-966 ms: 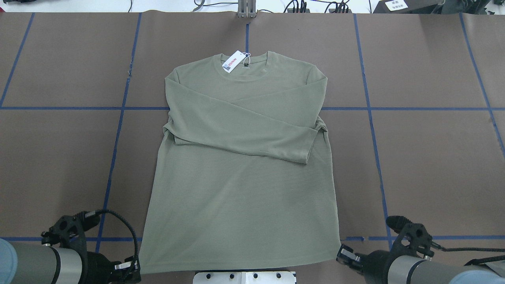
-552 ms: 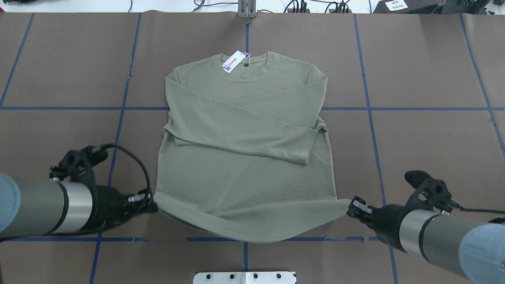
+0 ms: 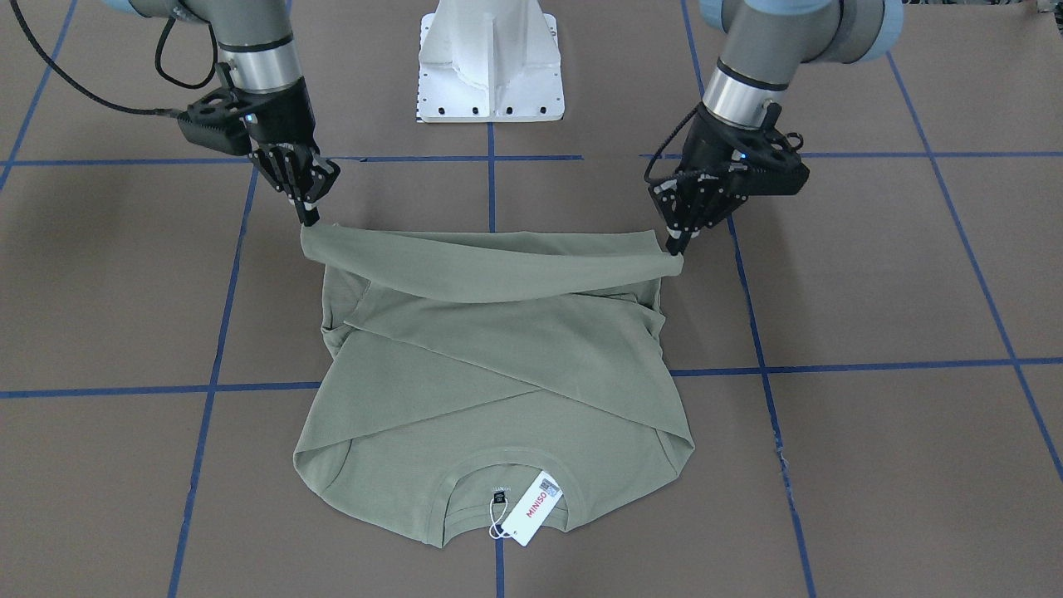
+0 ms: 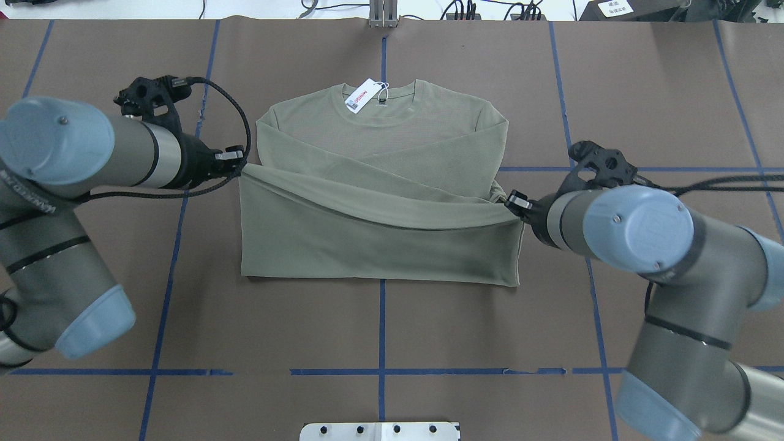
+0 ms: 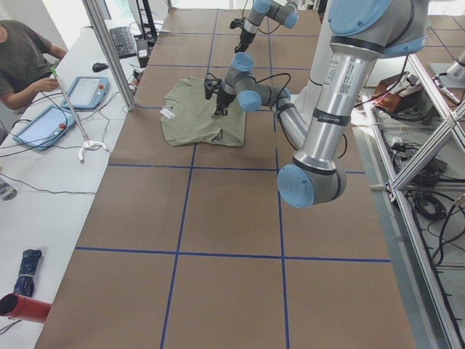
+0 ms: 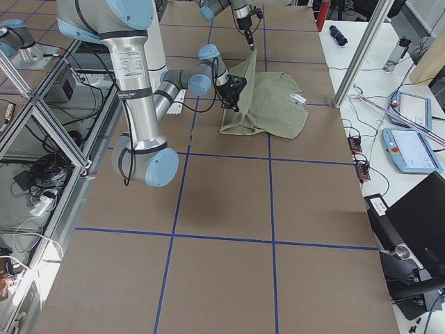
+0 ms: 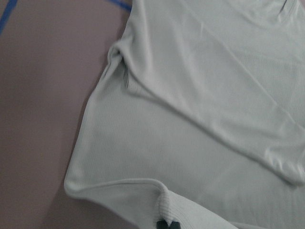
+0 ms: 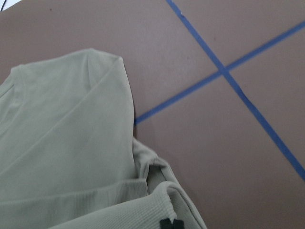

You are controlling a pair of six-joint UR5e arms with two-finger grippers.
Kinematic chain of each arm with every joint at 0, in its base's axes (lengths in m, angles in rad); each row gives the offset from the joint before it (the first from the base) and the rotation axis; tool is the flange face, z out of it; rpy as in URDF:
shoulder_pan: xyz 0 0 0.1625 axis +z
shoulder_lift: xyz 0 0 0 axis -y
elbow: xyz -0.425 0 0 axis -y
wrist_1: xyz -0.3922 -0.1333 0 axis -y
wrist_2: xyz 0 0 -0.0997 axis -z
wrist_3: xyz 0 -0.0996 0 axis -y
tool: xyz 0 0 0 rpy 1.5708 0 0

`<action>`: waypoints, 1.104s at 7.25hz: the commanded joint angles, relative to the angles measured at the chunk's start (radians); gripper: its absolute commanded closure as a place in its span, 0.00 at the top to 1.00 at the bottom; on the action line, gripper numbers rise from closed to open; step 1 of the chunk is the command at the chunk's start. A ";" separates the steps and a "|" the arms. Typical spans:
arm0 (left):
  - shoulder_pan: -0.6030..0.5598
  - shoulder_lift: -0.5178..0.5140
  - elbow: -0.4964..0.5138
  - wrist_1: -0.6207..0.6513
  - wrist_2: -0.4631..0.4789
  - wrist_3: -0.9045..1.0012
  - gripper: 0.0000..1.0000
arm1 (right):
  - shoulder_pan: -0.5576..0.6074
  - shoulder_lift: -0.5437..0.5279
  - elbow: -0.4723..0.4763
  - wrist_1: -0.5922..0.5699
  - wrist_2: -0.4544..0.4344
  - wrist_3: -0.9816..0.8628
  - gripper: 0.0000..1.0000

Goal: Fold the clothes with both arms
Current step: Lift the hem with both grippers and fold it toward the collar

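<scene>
A: Where's the shirt (image 4: 380, 251)?
B: Mid-table (image 4: 429, 331), lower half doubled over. Soft, light knit, probably sags between grips.
A: Grippers?
B: The left gripper (image 4: 240, 166) and right gripper (image 4: 509, 199) are each clamped on a hem corner, likely the best hold. Beyond: crossed sleeves, then the hang tag (image 4: 362, 96) at the collar.

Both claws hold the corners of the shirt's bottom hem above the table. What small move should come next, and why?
Probably carry the hem forward toward the collar, then lower it. The left claw and right claw pinch its corners, raised over the crossed sleeves, so the shirt is only partly folded.
</scene>
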 commanded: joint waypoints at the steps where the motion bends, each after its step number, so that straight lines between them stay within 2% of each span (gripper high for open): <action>1: -0.079 -0.111 0.251 -0.109 0.003 0.057 0.00 | 0.155 0.160 -0.258 -0.008 0.064 -0.157 0.00; 2: -0.096 -0.164 0.384 -0.199 0.024 0.057 0.00 | 0.171 0.252 -0.413 0.009 0.064 -0.163 0.00; 3: -0.099 -0.196 0.481 -0.272 0.063 0.057 0.00 | 0.185 0.285 -0.553 0.150 0.064 -0.160 0.00; 4: -0.099 -0.228 0.546 -0.300 0.081 0.055 0.00 | 0.188 0.287 -0.647 0.267 0.063 -0.160 0.00; 5: -0.098 -0.259 0.595 -0.308 0.082 0.055 0.00 | 0.190 0.287 -0.670 0.299 0.063 -0.161 0.00; 7: -0.095 -0.265 0.681 -0.416 0.082 0.057 0.00 | 0.190 0.302 -0.683 0.299 0.064 -0.163 0.00; 8: -0.092 -0.265 0.697 -0.427 0.082 0.058 0.20 | 0.190 0.305 -0.684 0.299 0.064 -0.163 0.05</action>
